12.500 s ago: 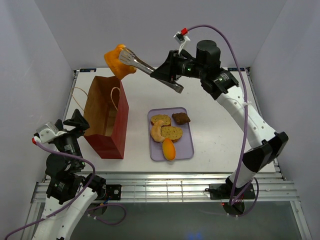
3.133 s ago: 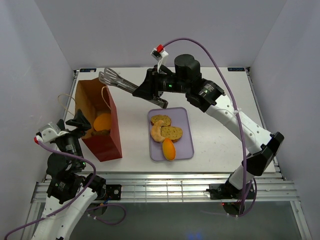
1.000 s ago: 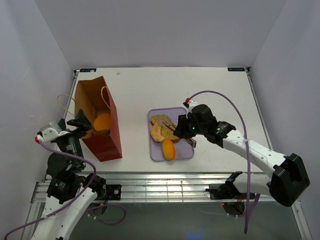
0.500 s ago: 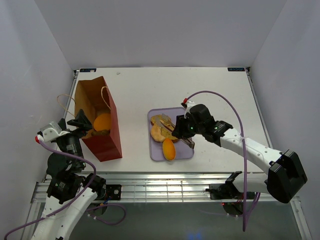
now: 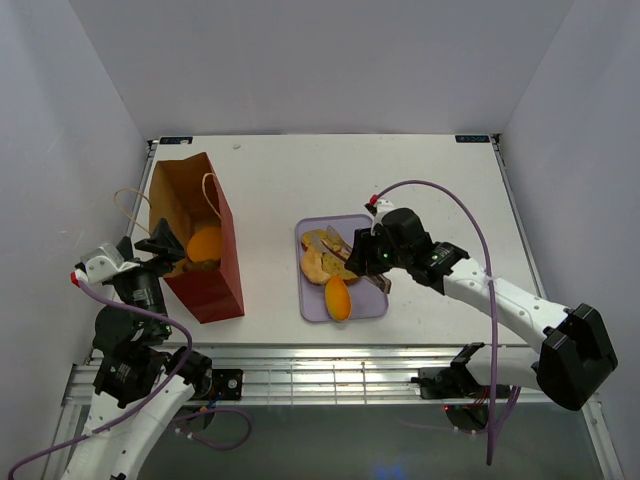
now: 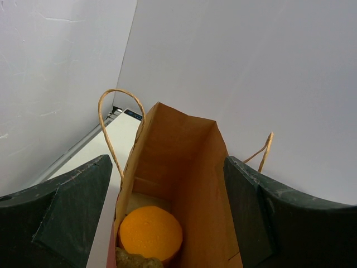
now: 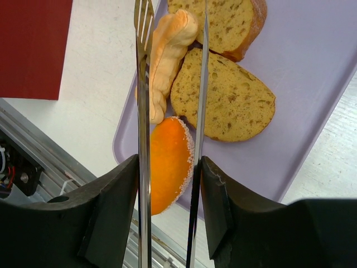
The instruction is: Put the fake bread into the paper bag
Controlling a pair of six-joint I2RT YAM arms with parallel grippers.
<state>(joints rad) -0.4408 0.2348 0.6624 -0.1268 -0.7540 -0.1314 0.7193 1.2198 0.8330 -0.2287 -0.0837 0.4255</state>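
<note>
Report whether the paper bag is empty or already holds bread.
Not empty: the paper bag stands upright and open, with an orange bun and a brown bread piece inside.

Right end effector point(image 7: 170, 111) lowered, jaws apart, left end effector point(image 6: 167, 218) parted

Bag-bottom bread point(image 6: 136, 261) cut off by frame edge.

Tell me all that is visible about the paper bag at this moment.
The paper bag stands upright and open on the left part of the table, apart from the lavender tray. It looks like reddish-brown kraft paper with a tan inside, and it has thin looped cord handles. An orange bun and one other bread piece lie at its bottom. The left gripper's fingers flank its top; contact is not clear.
</note>
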